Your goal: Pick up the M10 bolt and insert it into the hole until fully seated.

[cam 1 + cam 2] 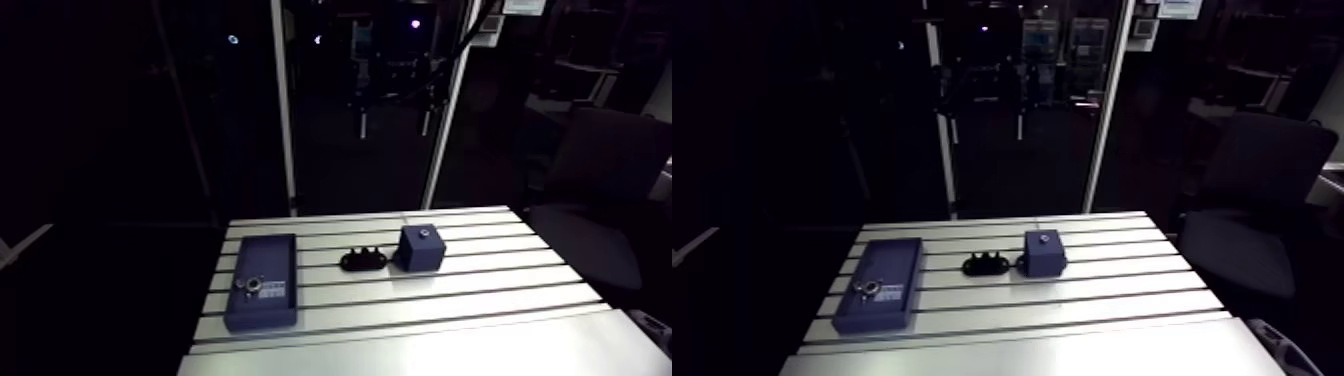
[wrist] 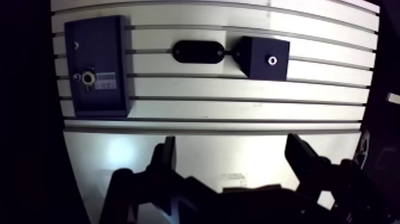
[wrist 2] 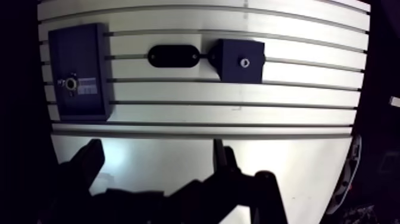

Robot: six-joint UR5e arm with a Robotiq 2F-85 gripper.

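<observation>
The gripper (image 2: pixel 232 146) hung above the near, smooth strip of the counter (image 2: pixel 238 101) with its two dark fingers (image 2: pixel 168 156) spread wide apart and nothing between them, only bare bright metal showing in the gap. The bolt (image 2: pixel 88 77) was well ahead of the gripper and off to one side, out past the finger on that side rather than in line with the gap. It stood head-up in a flat dark-blue plate (image 2: pixel 98 53) that lay on the slotted part of the counter, and from above it showed as a small shiny ring. It sat toward the end of the plate nearer the gripper, with a pale label (image 2: pixel 106 80) just beside it. Straight ahead of the gripper, about in line with the gap between the fingers and farther off than the bolt, lay a black oval piece (image 2: pixel 198 52), flat on the counter, which in the arm view carried small bumps on top. Touching or nearly touching its far end, ahead of the gripper's other finger, stood a dark-blue block (image 2: pixel 265 56) with a small round hole (image 2: pixel 272 60) in its upper face. The bolt and the block were well apart, with the oval piece between them. All three things rested across the counter's slots, clear of the gripper, which touched none of them.
</observation>
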